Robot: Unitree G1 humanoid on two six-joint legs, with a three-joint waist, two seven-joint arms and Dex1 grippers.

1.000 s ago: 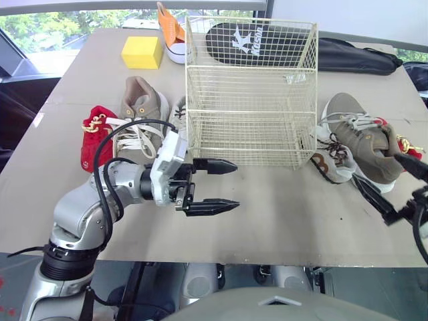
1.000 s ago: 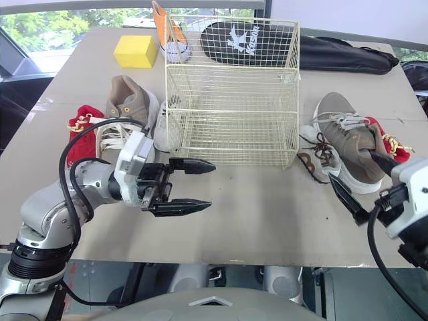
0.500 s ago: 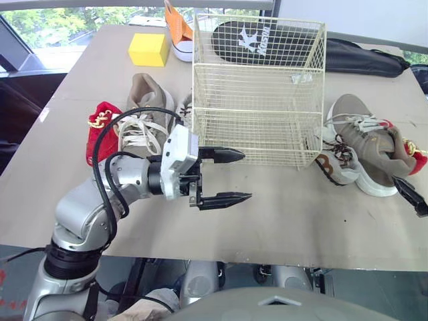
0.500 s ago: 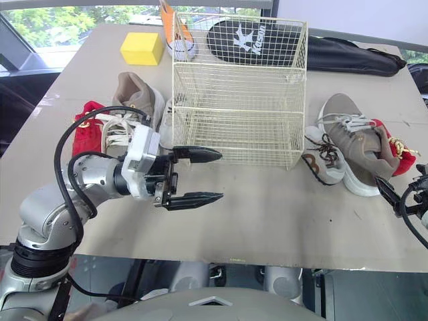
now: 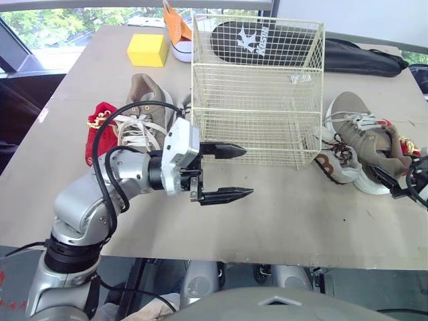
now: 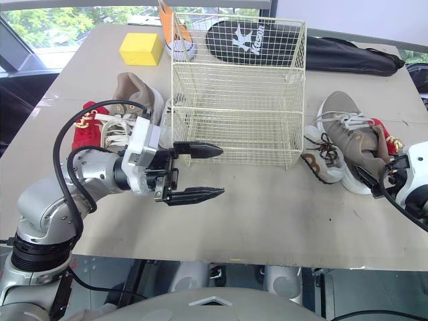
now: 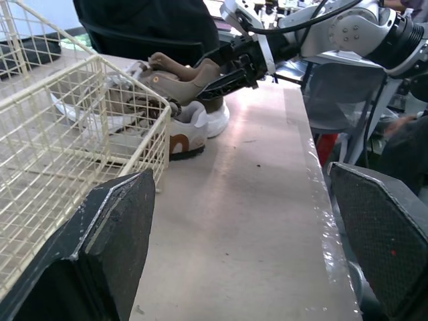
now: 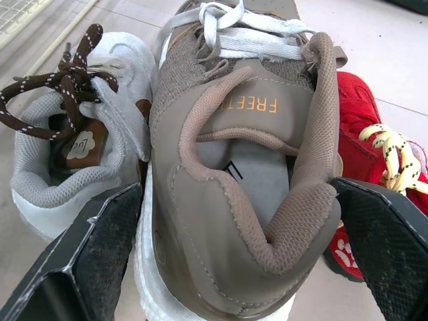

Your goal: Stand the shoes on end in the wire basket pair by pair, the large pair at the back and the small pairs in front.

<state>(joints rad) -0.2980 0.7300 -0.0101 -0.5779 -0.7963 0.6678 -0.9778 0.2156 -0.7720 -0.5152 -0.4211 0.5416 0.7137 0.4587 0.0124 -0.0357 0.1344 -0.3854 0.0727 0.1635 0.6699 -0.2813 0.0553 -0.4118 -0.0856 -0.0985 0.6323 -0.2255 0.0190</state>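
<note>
The cream wire basket (image 5: 257,93) stands empty mid-table. To its right lie a large taupe shoe (image 5: 364,140), a small grey shoe with brown laces (image 5: 333,164) and a small red shoe (image 5: 409,144). My right gripper (image 8: 235,187) is open at the taupe shoe's (image 8: 234,167) heel, one finger on each side. To the basket's left lie the other taupe shoe (image 5: 144,110), a red shoe (image 5: 100,126) and a small grey shoe (image 5: 180,110). In front of the basket, above bare table, my left gripper (image 5: 246,172) hangs open with nothing in it.
An orange shoe (image 5: 175,30) and a yellow block (image 5: 147,50) sit at the back left. A black bag (image 5: 361,57) lies behind the basket. The table's front edge (image 5: 234,257) runs well in front of the left gripper.
My right gripper has moved from close by on the right to the heel of the right taupe shoe. The left gripper stays open and has edged slightly right.
</note>
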